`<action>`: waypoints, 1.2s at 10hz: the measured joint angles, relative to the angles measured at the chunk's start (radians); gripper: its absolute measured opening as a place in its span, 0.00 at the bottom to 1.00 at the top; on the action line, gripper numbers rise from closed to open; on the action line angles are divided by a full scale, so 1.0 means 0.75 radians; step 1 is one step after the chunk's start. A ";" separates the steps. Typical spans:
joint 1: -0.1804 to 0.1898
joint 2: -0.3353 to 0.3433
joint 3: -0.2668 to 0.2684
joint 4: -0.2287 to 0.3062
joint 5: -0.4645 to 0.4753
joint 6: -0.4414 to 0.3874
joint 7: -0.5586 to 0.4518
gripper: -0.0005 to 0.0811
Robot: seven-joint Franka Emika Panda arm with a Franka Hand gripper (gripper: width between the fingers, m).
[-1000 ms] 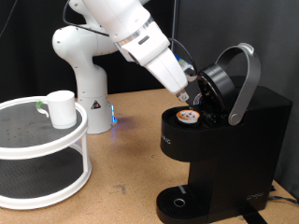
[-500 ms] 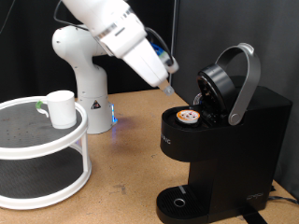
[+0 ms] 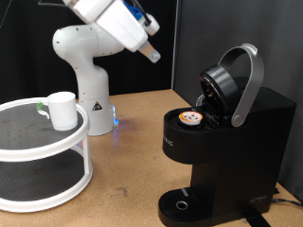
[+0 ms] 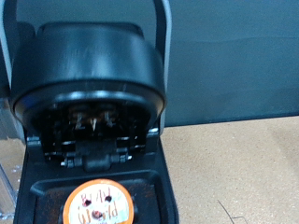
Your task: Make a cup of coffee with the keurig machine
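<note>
1. The large black boxy keurig machine (image 3: 227, 132) fills the right half of the exterior view; its rounded brew head is tipped up on the grey curved lid handle (image 3: 248, 80), which leaves the pod chamber open.
2. A small white pod with an orange-speckled top (image 3: 191, 118) sits in that chamber, so loading looks done while the lid is not yet shut.
3. The white arm's two-finger gripper (image 3: 151, 54) hangs at upper centre of the exterior view, well apart from the machine and holding nothing; I cannot tell how far its fingers are spread.
4. The plain white cylindrical cup (image 3: 61, 110) with its pale green handle stands on the top level of a white round two-tier rack (image 3: 57, 151) at the left, not under the spout.
5. The wrist view shows no fingers, but looks straight into the raised head (image 4: 92, 84), where the piercing needle shows above the seated pod (image 4: 97, 203), detail the exterior view lacks. Only the exterior view shows the cup and the round drip tray (image 3: 180, 203).
</note>
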 joint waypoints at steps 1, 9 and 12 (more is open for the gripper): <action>0.000 0.008 -0.001 0.021 -0.009 -0.024 0.022 0.99; 0.094 0.005 0.078 0.101 0.375 0.004 0.032 0.99; 0.101 0.007 0.138 0.121 0.337 0.061 0.110 0.99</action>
